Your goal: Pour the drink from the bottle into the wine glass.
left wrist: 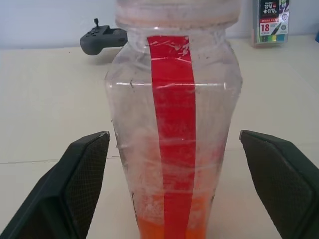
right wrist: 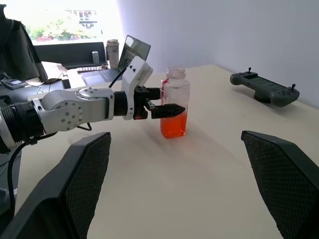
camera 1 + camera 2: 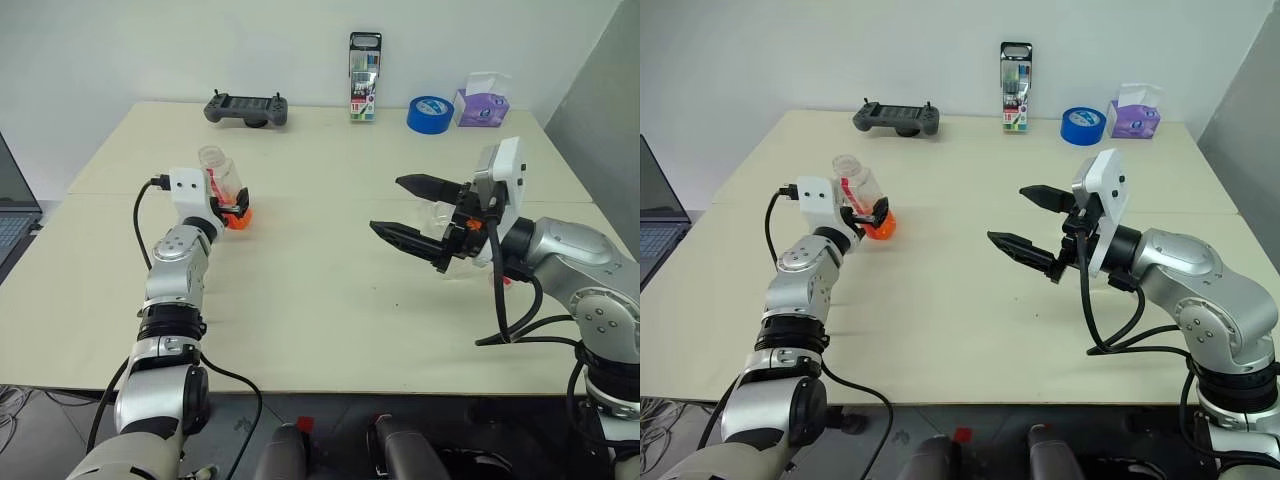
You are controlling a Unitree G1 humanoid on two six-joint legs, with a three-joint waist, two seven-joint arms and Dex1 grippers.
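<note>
**Bottle standing between spread left fingers**

The bottle [image 2: 175, 108] is standing upright on the table [image 3: 330, 290], uncapped, orange drink [image 2: 173, 126] sitting low inside. Left gripper [image 2: 167, 106] is flanking it, fingers spread, not pressing. Right gripper [image 3: 1025, 222] is hovering well apart, jaws gaping wide, holding nothing. The wine glass [image 3: 437, 214] is sitting behind its fingers.
</note>
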